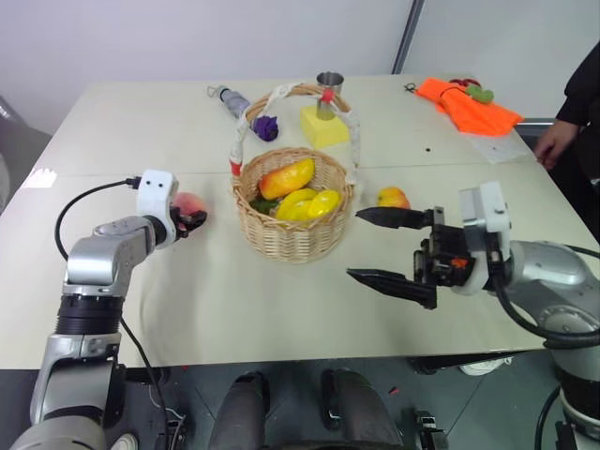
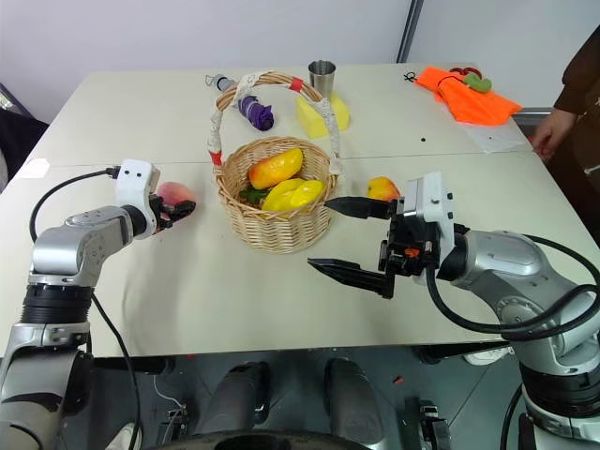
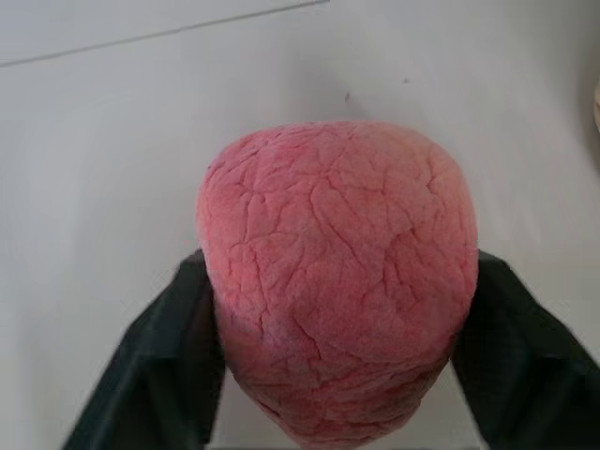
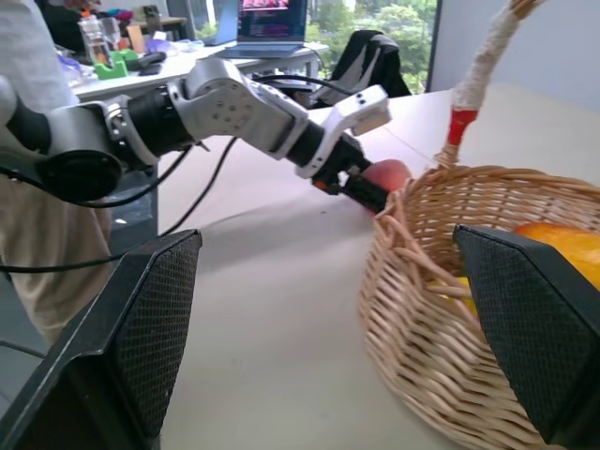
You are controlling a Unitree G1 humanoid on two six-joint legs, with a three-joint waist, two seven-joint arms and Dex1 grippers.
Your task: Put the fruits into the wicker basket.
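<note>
Pale tabletop (image 1: 281, 291) carried everything, with a white wall behind it. Near the middle stood the basket (image 1: 293, 217), its wrapped handle (image 1: 246, 123) arching upward; inside lay a mango (image 1: 286, 177) and yellow fruits (image 1: 309, 203). To the basket's left, the left gripper (image 1: 190, 221) was clamped on the peach (image 1: 188, 205), low over the table and near the basket's wall. In the left wrist view the peach (image 3: 337, 281) sat squeezed between both black fingers (image 3: 159, 366), which pressed its sides. Right of the basket, the apple (image 1: 394, 197) rested on the table, just beside the basket but apart from it. Nearer the robot, the right gripper (image 1: 394, 248) hovered with its jaws spread wide and empty, pointing toward the left with the apple just beyond its far finger. Behind the basket sat a yellow block (image 1: 323, 127) with a metal cup (image 1: 329, 92) on it, and a purple thing (image 1: 265, 126) lay beside the handle. Orange cloth (image 1: 469, 103) lay at the far right corner, near a person's hand (image 1: 553, 142) at the table edge.
</note>
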